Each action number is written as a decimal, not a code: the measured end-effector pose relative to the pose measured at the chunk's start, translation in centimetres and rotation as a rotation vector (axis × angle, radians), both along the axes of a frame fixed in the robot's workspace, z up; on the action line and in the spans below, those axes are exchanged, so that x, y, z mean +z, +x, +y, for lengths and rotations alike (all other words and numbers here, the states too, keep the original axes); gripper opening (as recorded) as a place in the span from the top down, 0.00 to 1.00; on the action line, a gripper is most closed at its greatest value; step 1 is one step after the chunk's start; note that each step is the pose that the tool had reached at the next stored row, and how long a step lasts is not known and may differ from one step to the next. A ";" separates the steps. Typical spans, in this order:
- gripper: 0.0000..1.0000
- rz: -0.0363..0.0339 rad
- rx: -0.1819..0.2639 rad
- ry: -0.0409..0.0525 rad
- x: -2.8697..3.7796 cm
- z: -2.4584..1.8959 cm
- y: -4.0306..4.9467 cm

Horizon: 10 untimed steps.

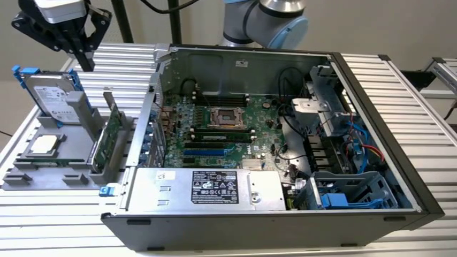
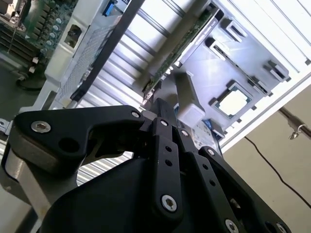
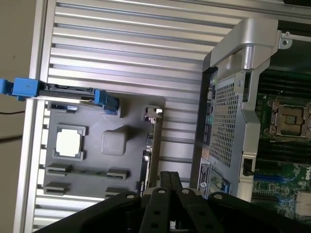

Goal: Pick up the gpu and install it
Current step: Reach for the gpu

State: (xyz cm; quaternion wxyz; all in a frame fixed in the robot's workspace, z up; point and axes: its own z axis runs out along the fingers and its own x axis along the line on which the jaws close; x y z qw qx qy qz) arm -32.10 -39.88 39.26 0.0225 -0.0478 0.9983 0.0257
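nearest the lens in the exterior view, the open computer case (image 1: 250,227) lies on its side on the slatted desk (image 1: 57,214), so its motherboard (image 1: 228,126) faces upward and can be reached from above. at the exterior view's left, a grey parts tray (image 1: 46,174) holds the gpu (image 1: 107,142) standing on its long edge in a slot. this pose offers its upper edge to a grasp from overhead. the hard drive (image 1: 53,96) stands upright in the same tray and the cpu (image 1: 44,144) lies flat beside it. the gripper (image 1: 85,63) hangs above the tray's far end, near the hard drive and not far from the gpu, its jaws closed on nothing.

in the second wrist view, the gripper (image 2: 161,109) points down at the tray. the gpu (image 2: 184,46) appears edge-on as a thin green strip, untouched in its slot, with the cpu (image 2: 233,102) near it.

in the first wrist view, the gripper (image 3: 170,178) lies close to the line of the edge-on gpu (image 3: 148,145). judged from this, the card is not yet picked up.
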 end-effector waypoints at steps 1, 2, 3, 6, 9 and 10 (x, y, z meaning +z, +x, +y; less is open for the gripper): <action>1.00 0.0000 0.001 0.0000 0.00 0.00 -0.11; 1.00 0.0001 0.002 0.0000 0.00 0.00 -0.20; 1.00 0.0001 0.002 0.0000 0.00 0.00 -0.30; 1.00 0.0001 0.005 0.0000 0.00 0.00 -0.56; 1.00 0.0000 0.006 0.0000 0.00 0.00 -0.72; 1.00 0.0001 0.007 0.0000 0.01 0.00 -0.73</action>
